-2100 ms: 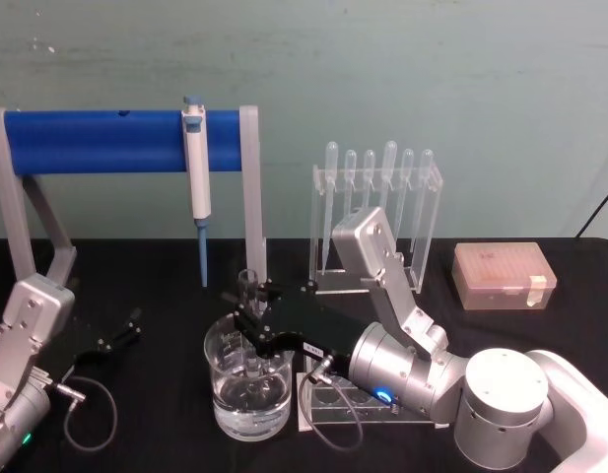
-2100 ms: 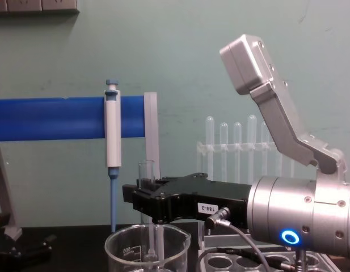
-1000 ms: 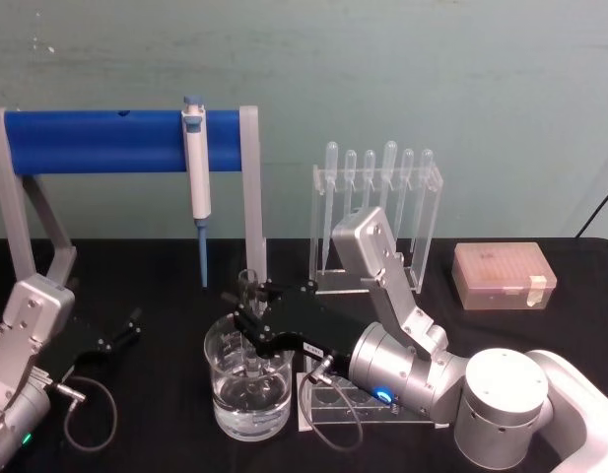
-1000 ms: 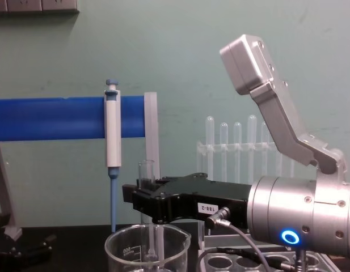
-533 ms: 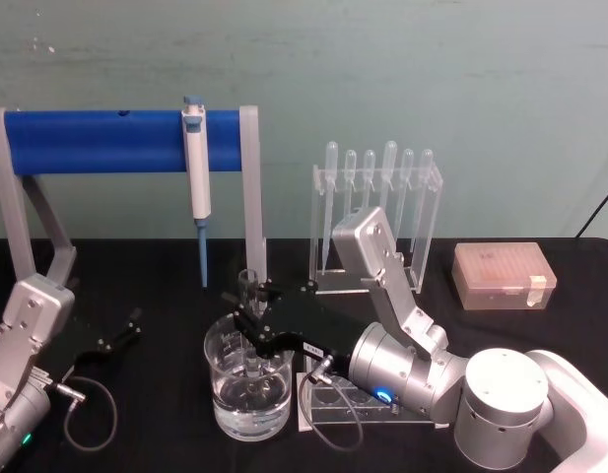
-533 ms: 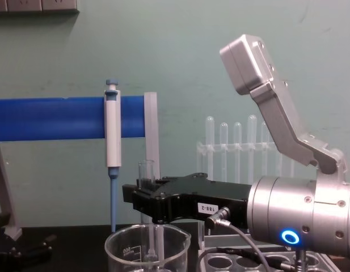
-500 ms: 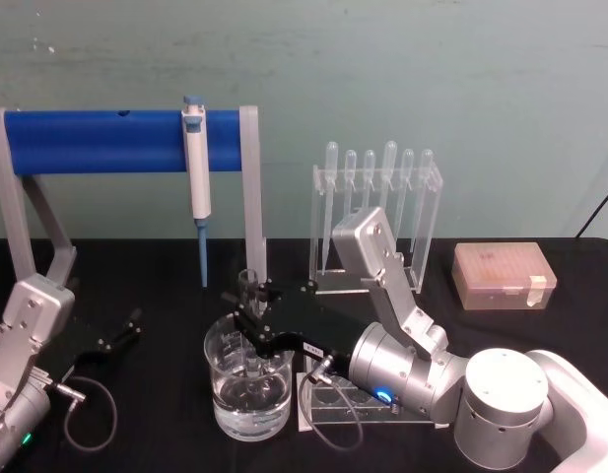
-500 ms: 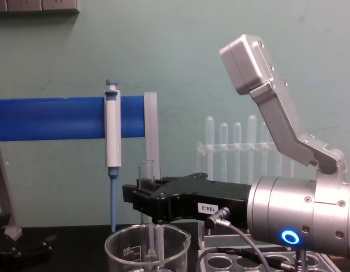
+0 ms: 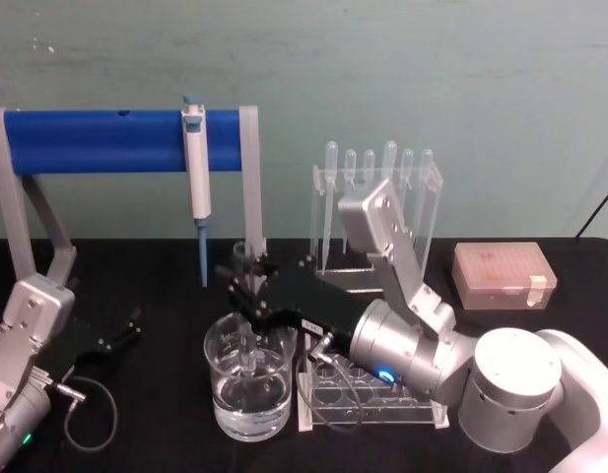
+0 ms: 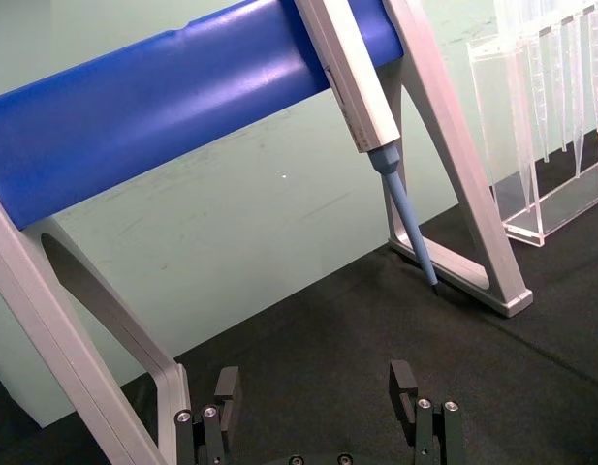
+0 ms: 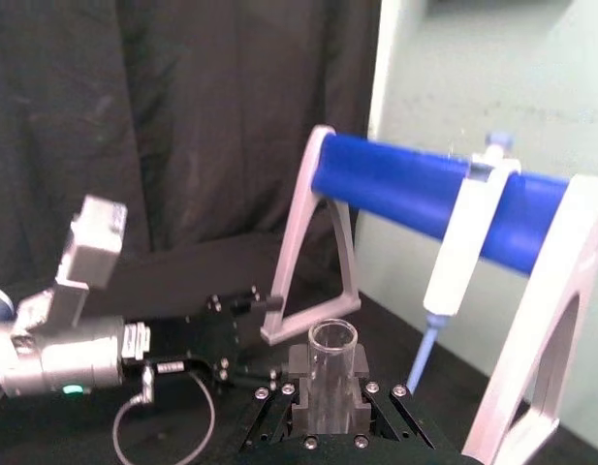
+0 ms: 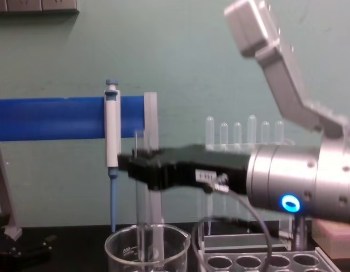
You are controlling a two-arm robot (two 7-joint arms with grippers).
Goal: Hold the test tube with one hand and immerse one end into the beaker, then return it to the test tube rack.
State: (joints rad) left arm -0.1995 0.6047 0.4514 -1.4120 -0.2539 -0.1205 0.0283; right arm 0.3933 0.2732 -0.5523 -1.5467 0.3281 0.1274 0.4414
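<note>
My right gripper [image 9: 242, 284] is shut on the upper part of the clear test tube [image 9: 246, 347], which it holds upright over the beaker [image 9: 246, 409]. The beaker is wide, of clear glass, with water in its lower half. The tube's lower end hangs inside the beaker; I cannot tell whether it touches the water. In the chest view the tube [image 12: 139, 198] runs from above the right gripper [image 12: 142, 165] down into the beaker [image 12: 121, 249]. The right wrist view shows the tube's open rim [image 11: 332, 339] between the black fingers [image 11: 299, 366]. My left gripper [image 9: 119, 333] rests open at the left; its fingers [image 10: 403, 383] stand apart.
A blue bar stand [image 9: 97, 141] with a white-and-blue pipettor [image 9: 196, 168] stands behind the beaker. A clear rack with round holes [image 9: 377, 396] sits just right of the beaker. Farther back are a pipette stand [image 9: 377, 212] and a pink box [image 9: 503, 276].
My right gripper has risen with the test tube, so less of the tube sits in the beaker. The left arm has not moved.
</note>
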